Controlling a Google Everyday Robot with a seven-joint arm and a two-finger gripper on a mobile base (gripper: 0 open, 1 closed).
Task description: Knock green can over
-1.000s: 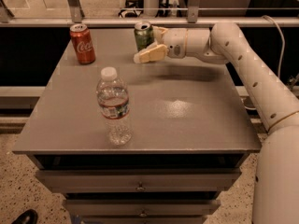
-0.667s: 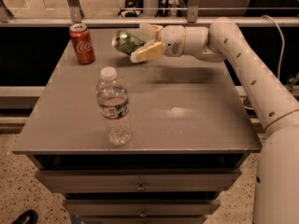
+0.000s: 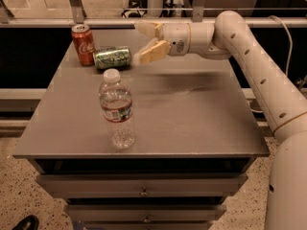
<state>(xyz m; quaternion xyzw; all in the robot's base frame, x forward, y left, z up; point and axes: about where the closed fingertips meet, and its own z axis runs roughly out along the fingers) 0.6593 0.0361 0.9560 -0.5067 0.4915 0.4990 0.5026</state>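
The green can [image 3: 112,58] lies on its side at the far left of the grey table [image 3: 192,119], its end touching or nearly touching the upright red Coca-Cola can [image 3: 83,44]. My gripper [image 3: 147,41] hovers just right of the green can, above the table's far edge. Its two tan fingers [image 3: 152,52] are spread apart and hold nothing. The white arm reaches in from the right.
A clear plastic water bottle [image 3: 116,110] stands upright left of centre, nearer the front edge. Drawers sit below the table's front. A metal railing runs behind the table. My white body fills the right edge.
The green can stood upright by the gripper, then tipped and rolled left; it now lies beside the red can. The gripper swept left behind it.
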